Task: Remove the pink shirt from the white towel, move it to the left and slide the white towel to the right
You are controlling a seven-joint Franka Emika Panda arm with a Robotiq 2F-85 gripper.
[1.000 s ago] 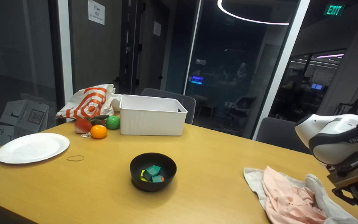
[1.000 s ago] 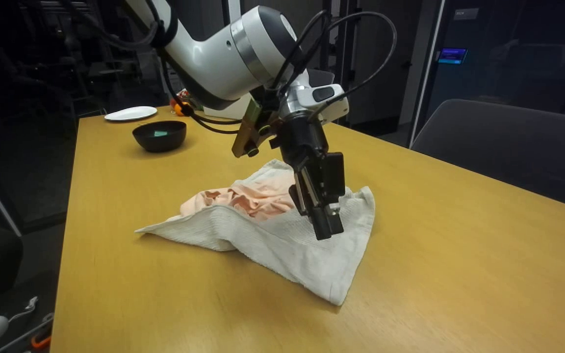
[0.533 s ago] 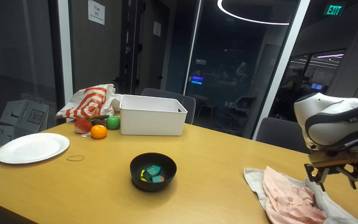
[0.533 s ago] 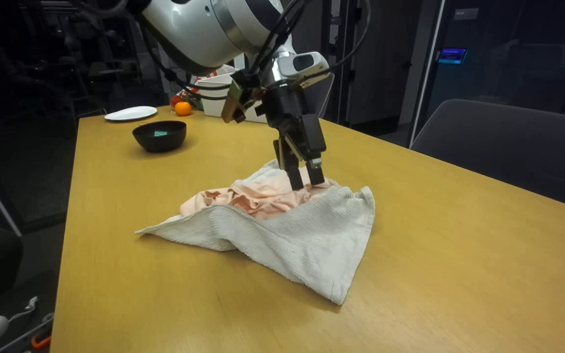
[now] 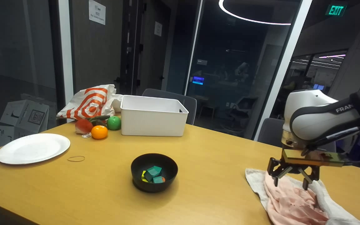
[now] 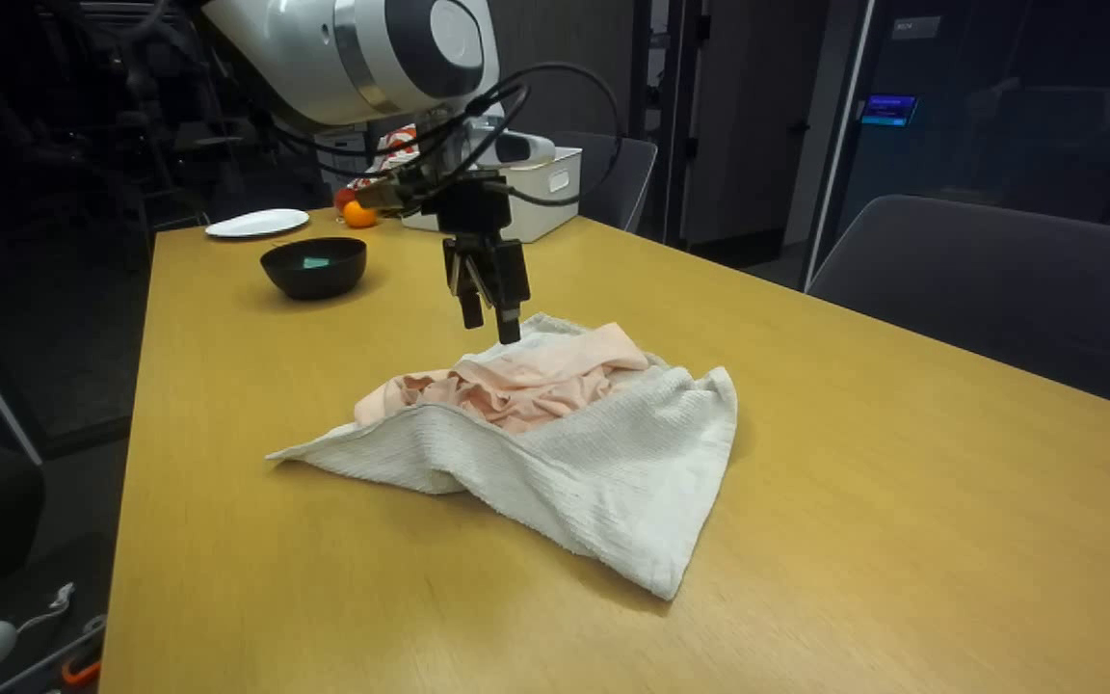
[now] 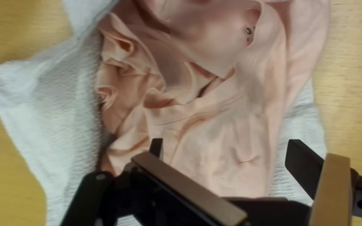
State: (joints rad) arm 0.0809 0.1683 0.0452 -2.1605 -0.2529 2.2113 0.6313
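Our gripper (image 5: 290, 183), jaws parted and empty, hangs over the pink shirt (image 7: 218, 131) crumpled on the white towel (image 6: 603, 472); we judge removing the shirt is in hand, and next we should descend and pinch it alone

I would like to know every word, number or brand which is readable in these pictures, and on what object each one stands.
"EXIT": green sign.
"FRAN… EMI": robot arm; partly covered, and cut by the picture edge.
Too small or blurred to read: larger paper sheet, smaller paper sheet, small plate, blue screen, dark marks on the pink shirt.
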